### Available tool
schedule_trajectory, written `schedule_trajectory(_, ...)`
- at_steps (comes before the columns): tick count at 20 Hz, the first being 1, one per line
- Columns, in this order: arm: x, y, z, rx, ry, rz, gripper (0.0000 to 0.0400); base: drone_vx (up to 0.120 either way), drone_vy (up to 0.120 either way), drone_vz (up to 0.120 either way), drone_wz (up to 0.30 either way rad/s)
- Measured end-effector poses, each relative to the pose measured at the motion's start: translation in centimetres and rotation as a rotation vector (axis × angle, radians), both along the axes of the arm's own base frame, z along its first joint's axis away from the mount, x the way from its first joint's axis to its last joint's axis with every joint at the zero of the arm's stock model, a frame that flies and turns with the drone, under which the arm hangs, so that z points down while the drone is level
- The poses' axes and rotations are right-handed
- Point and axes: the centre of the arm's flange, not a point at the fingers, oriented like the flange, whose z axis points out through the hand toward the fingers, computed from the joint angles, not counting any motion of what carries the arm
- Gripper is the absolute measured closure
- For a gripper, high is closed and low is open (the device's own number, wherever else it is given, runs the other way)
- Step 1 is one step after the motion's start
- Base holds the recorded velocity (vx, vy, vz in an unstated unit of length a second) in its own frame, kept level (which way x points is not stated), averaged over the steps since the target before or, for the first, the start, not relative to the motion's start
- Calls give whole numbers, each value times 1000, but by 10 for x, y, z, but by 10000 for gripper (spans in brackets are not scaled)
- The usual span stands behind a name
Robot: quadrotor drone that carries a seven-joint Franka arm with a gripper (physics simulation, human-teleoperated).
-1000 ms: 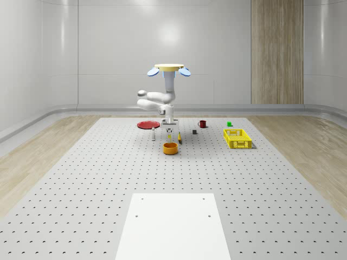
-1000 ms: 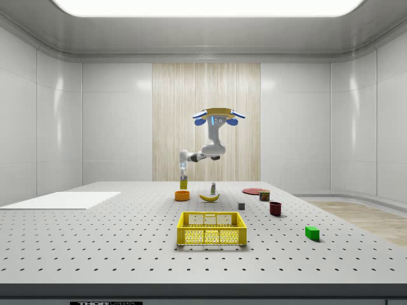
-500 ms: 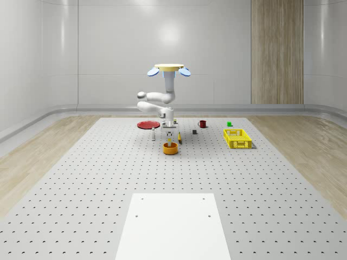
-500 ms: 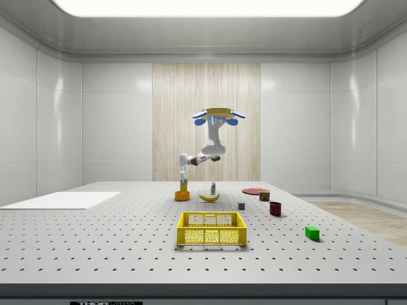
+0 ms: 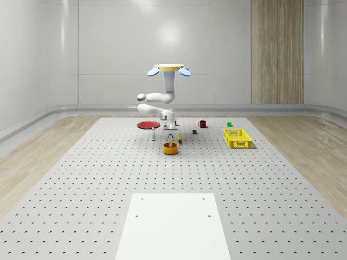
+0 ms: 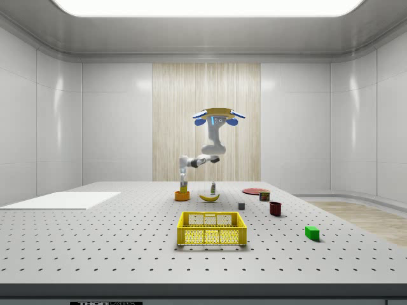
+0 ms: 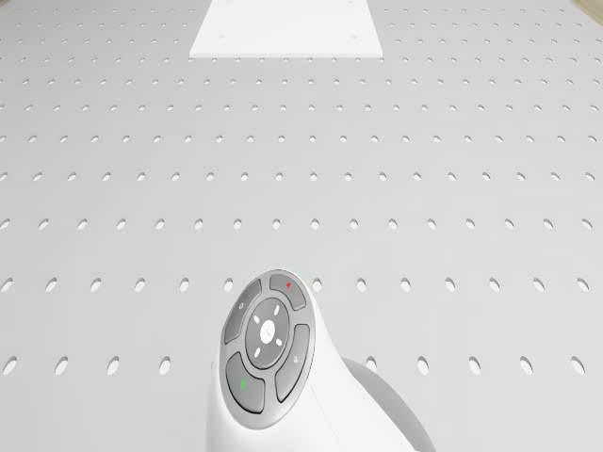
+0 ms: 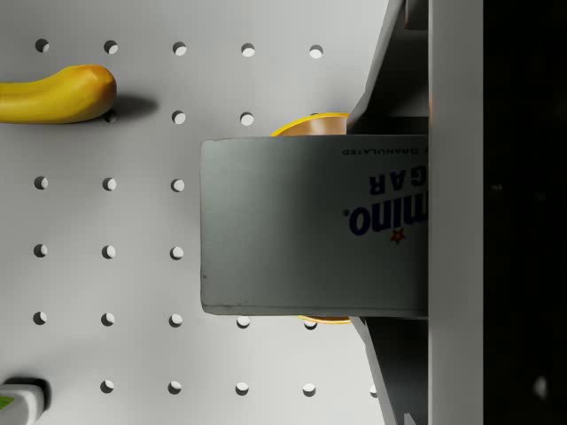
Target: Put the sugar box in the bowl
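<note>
Your arm has lowered the sugar box (image 8: 310,226) further.
Gripper (image 5: 171,138) clasps it, its lower end inside the orange bowl (image 5: 170,149); drone (image 5: 168,69) hovers above.

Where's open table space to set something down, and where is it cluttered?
Free: the table between the white sheet and the bowl. Crowded: behind the bowl, around the banana, red plate, mug and yellow basket.
</note>
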Motion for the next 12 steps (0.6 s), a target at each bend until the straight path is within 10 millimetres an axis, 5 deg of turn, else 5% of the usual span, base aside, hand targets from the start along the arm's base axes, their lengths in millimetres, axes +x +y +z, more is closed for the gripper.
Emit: schedule_trajectory(12, 0, -2, 33, 0, 0, -6, 234, 0, 0, 0, 0)
